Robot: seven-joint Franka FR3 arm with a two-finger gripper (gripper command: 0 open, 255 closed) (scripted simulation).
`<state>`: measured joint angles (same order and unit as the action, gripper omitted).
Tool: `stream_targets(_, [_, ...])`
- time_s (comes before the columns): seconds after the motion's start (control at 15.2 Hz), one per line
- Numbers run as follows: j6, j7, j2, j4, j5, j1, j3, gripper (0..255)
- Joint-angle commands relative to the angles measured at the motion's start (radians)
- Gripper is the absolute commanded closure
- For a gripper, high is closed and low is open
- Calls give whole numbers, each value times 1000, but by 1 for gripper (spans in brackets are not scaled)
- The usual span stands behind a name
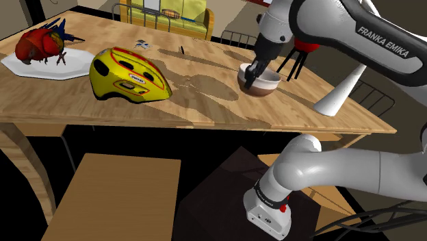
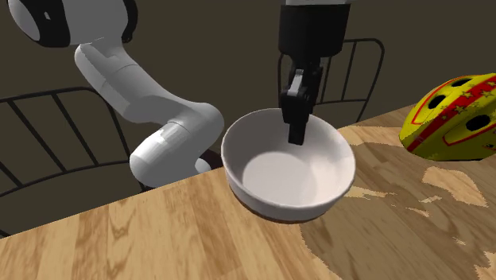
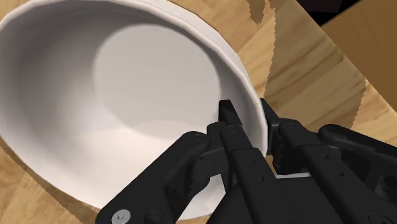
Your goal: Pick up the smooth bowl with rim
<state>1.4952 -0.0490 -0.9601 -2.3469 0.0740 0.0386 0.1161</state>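
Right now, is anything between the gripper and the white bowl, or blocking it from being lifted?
Nothing visible does. The gripper straddles the rim of the bowl, one finger inside and one outside, pressed against the wall. The yellow helmet lies apart on the table, and the space above the bowl looks free.

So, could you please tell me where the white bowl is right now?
In the shoulder view the white bowl is on the wooden table, right of the yellow helmet, its rim clasped by the fingers.

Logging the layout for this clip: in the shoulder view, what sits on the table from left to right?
First the parrot, then the helmet, then the bowl with the gripper on its rim.
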Motion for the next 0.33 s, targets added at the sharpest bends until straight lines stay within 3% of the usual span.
stream_targets(0.0, [-22,-4,9,32,2,2,-1,255])
stream_targets(0.26, [-45,-7,24,70,3,4,-2,255])
